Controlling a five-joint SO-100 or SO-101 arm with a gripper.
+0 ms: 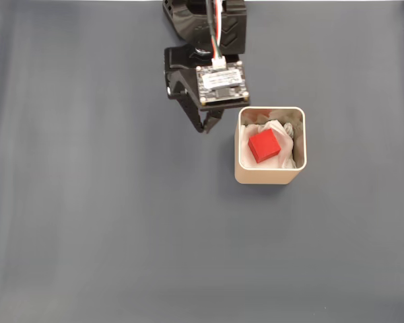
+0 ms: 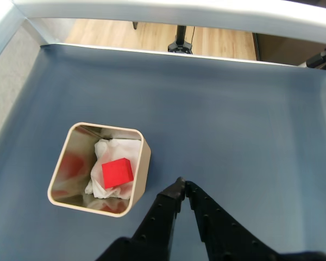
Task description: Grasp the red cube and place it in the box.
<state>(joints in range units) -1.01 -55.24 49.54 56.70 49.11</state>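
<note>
The red cube (image 1: 264,145) lies inside the beige box (image 1: 269,176), resting on white crumpled padding. The wrist view looks down into the same box (image 2: 58,175) and shows the red cube (image 2: 117,173) on the padding, slightly tilted. My black gripper (image 1: 205,128) hangs just left of the box in the fixed view, clear of its rim. In the wrist view the gripper (image 2: 182,184) is to the right of the box with its fingertips together and nothing between them.
A dark blue-grey cloth (image 1: 87,222) covers the table. The wrist view shows a pale metal frame (image 2: 168,12) along the far edge, with wooden floor (image 2: 152,37) beyond it. The arm's base (image 1: 203,27) stands at the top of the fixed view.
</note>
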